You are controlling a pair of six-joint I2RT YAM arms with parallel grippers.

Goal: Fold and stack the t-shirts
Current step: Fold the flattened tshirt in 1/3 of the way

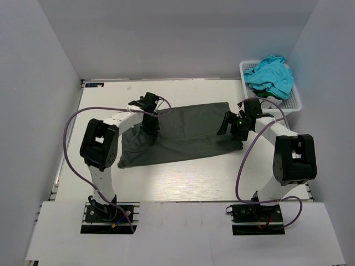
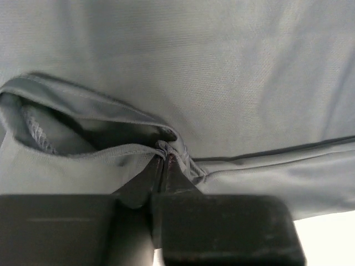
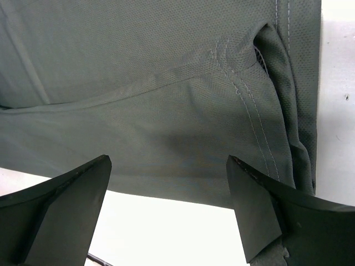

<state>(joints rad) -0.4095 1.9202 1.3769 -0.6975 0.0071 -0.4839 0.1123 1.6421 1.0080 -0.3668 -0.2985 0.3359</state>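
A dark charcoal-grey t-shirt (image 1: 183,133) lies partly folded across the middle of the white table (image 1: 183,183). My left gripper (image 1: 151,128) is down on its left part, shut on a pinched fold of the cloth (image 2: 164,151). My right gripper (image 1: 233,128) is at the shirt's right end, open, its fingers (image 3: 83,194) standing wide apart over the shirt's hem (image 3: 166,127) and holding nothing. A bright turquoise t-shirt (image 1: 270,75) is bunched in the basket at the back right.
The white lattice basket (image 1: 293,98) stands at the table's back right corner, close behind the right arm. Grey walls enclose the table on the left, back and right. Purple cables loop beside both arms.
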